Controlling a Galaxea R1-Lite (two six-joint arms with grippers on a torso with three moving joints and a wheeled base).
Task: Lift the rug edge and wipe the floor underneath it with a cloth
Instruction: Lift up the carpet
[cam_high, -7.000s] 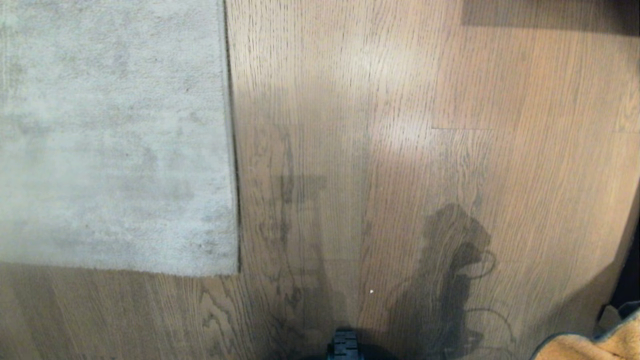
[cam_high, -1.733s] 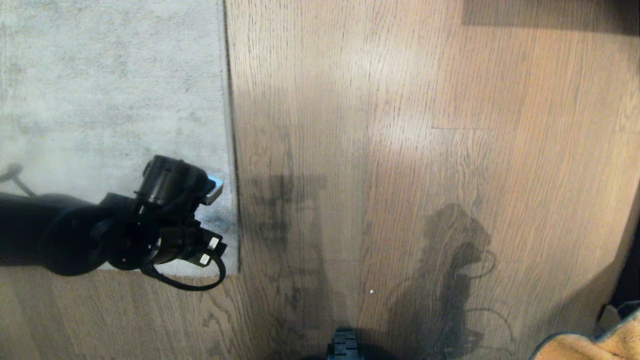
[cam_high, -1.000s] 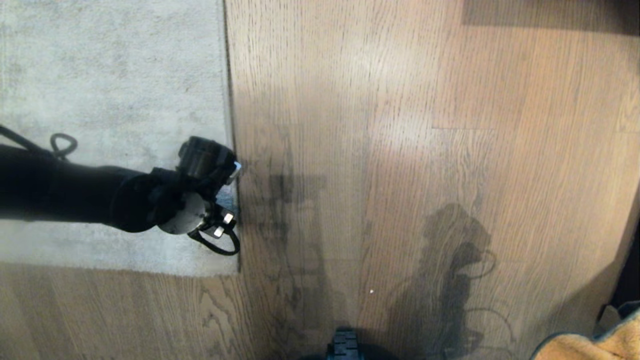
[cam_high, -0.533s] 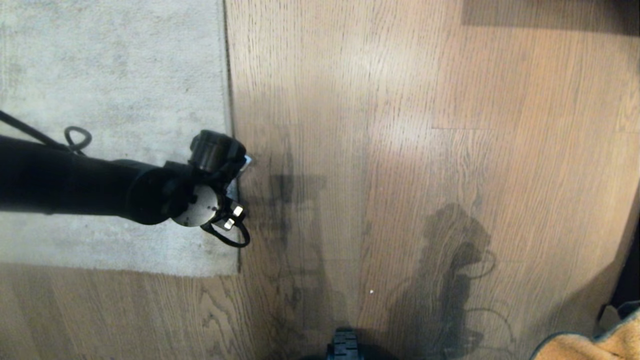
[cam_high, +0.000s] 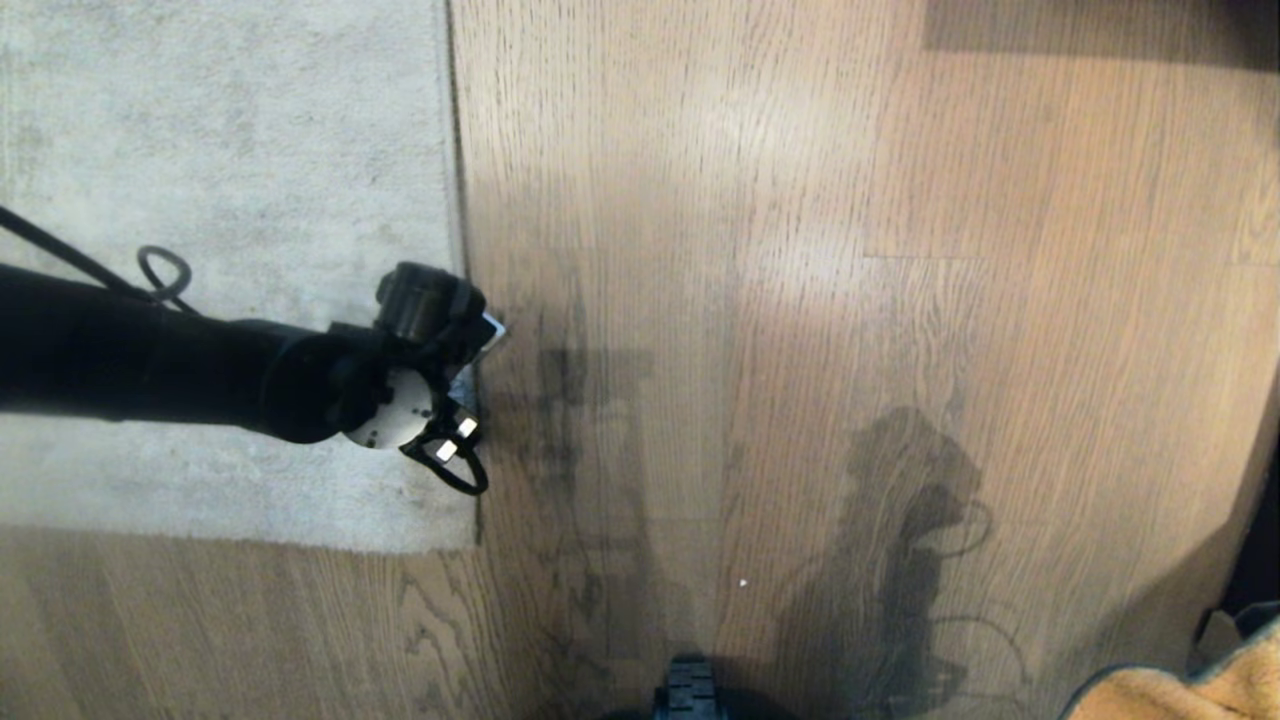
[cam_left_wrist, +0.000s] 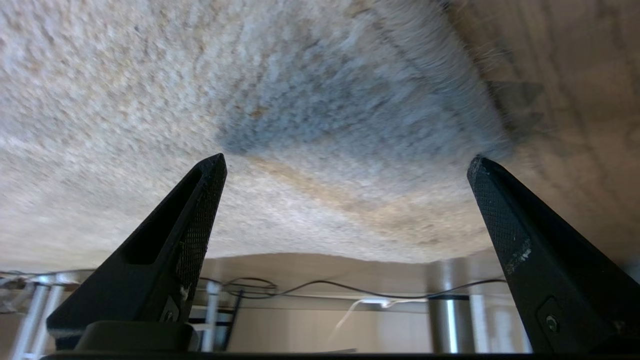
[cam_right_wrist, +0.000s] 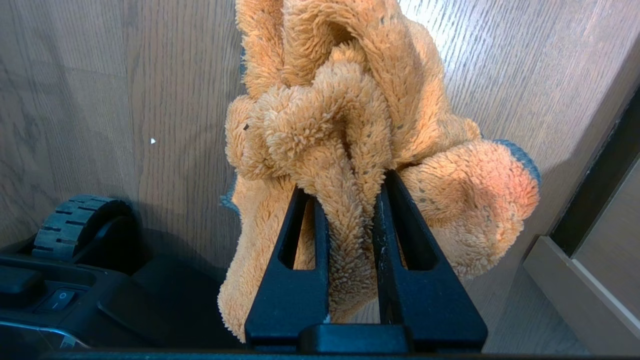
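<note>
Left gripper (cam_left_wrist: 345, 165) hangs over the rug edge (cam_high: 458, 250), fingers spread wide with the pale rug lying flat on the floor (cam_high: 800, 300), while the right gripper (cam_right_wrist: 345, 200) sits clamped on the orange cloth (cam_right_wrist: 350, 125); no legible writing anywhere.

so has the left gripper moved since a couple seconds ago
Yes. The left gripper has come down to the rug edge, near the rug's near corner, and now sits open over that edge.
</note>
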